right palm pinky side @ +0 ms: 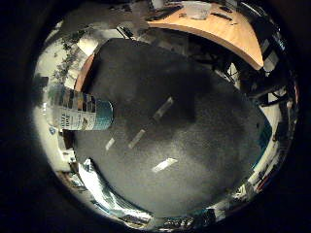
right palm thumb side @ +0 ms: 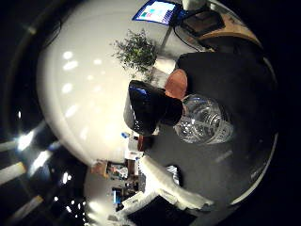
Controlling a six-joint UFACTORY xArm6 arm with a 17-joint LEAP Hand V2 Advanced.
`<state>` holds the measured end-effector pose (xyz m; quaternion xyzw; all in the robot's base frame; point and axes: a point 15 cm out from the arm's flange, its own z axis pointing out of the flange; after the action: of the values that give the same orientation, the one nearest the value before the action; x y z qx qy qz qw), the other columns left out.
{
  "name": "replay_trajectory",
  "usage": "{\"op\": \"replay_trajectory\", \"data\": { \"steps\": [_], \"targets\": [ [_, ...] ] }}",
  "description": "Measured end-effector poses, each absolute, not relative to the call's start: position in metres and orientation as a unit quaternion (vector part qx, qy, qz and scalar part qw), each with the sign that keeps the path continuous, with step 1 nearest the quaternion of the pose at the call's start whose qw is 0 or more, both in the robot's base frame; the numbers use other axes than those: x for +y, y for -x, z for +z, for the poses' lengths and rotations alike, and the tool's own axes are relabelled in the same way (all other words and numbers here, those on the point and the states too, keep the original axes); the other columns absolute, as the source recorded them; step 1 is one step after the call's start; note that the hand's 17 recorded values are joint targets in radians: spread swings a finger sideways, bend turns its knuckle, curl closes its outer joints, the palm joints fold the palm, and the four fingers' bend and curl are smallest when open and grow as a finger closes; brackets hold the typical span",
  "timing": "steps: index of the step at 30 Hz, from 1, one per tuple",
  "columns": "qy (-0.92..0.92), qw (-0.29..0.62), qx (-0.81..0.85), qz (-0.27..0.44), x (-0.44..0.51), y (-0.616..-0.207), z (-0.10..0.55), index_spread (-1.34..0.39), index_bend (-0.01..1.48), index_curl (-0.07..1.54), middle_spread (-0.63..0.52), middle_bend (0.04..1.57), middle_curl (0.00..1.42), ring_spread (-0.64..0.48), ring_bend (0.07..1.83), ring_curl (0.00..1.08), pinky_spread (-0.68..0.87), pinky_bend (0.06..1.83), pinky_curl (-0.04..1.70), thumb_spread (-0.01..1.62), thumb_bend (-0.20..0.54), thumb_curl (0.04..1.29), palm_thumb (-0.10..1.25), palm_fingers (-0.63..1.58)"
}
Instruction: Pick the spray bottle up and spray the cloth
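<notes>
In the right thumb side palm view the spray bottle's black spray head [right palm thumb side: 147, 105] and clear body [right palm thumb side: 203, 121] are close to the palm, over a dark grey surface [right palm thumb side: 235, 85]. In the right little finger side palm view a cylindrical bottle body with a white and blue label [right palm pinky side: 80, 108] sits at the edge of the dark grey surface [right palm pinky side: 185, 146]. My right hand is right beside the bottle.
A wooden desk [right palm pinky side: 219, 29] stands beyond the dark surface, which carries several short white strips [right palm pinky side: 163, 107]. A potted plant [right palm thumb side: 136, 49] and a lit monitor [right palm thumb side: 156, 11] stand further off in the room.
</notes>
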<state>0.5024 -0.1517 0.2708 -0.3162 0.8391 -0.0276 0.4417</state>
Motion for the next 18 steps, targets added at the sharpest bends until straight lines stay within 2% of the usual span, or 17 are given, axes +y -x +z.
{"op": "replay_trajectory", "data": {
  "steps": [9,18],
  "targets": [
    [0.331,0.460,0.823,-0.037,-0.122,-0.526,0.292,-0.16,0.17,0.30,0.16,0.19,0.33,0.30,0.47,0.22,0.61,1.15,0.11,1.01,-0.026,0.34,0.47,0.00],
    [0.332,0.453,0.827,-0.016,-0.107,-0.533,0.273,-0.15,0.17,0.30,0.16,0.19,0.33,0.30,0.45,0.23,0.61,1.14,0.13,1.02,-0.027,0.34,0.48,0.00]
  ]
}}
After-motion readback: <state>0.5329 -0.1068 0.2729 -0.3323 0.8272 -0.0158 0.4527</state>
